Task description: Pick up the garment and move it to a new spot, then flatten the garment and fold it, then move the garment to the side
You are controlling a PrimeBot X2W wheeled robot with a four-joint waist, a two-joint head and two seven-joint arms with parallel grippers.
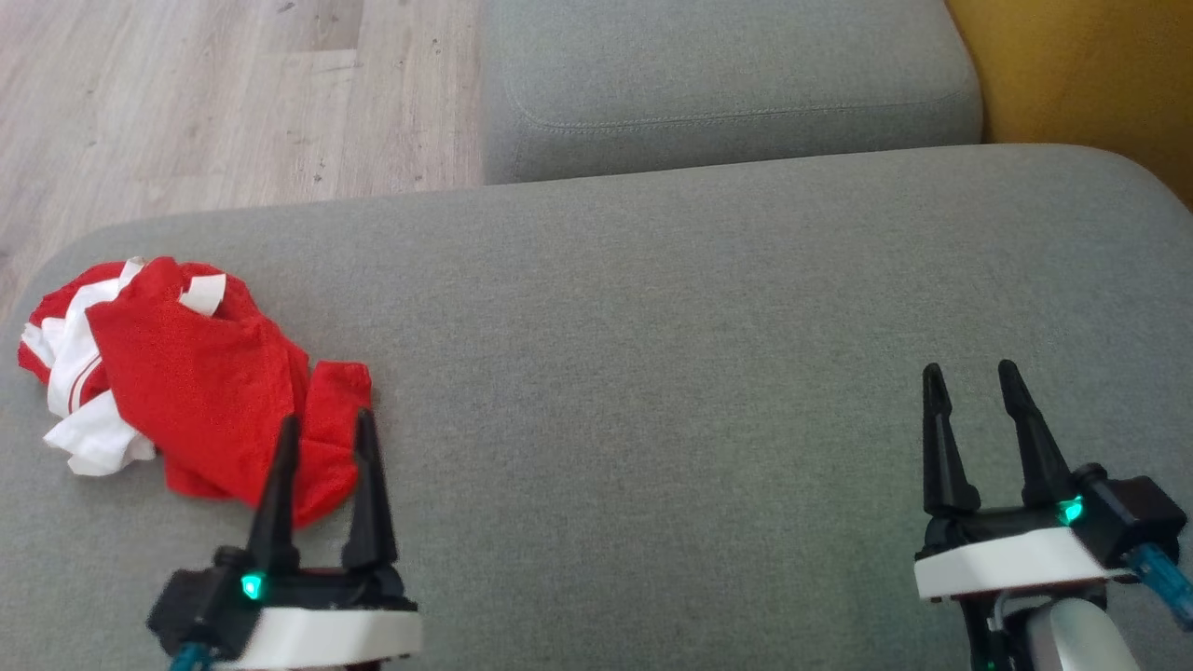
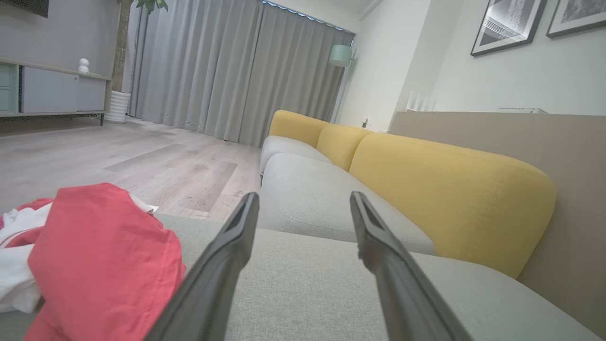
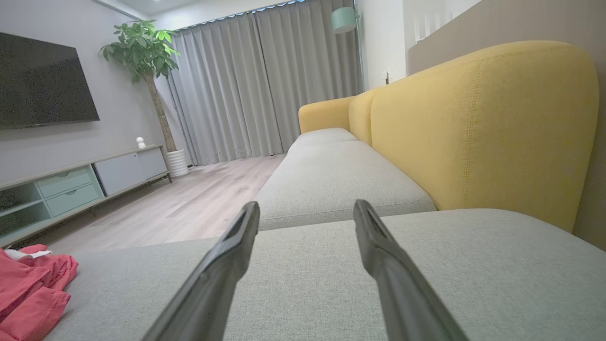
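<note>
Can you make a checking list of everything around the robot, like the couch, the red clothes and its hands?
Surface: grey sofa seat, flat fabric cushion.
Job's things: red and white garment, crumpled at the seat's left end, not yet flattened.
Clutter: nothing seen.
Grippers: left gripper open, empty, at the garment's near edge; right gripper open, empty, over the seat.
Cables: blue lead at the right gripper's base.
Surroundings: wooden floor, yellow backrest, grey curtains, television, potted plant.

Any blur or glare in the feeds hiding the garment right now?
Head view: even light, garment sharp, left hand slightly blurred. Left wrist view: garment close and soft, wide-angle bending at edges. Right wrist view: no glare, near fingers soft.
</note>
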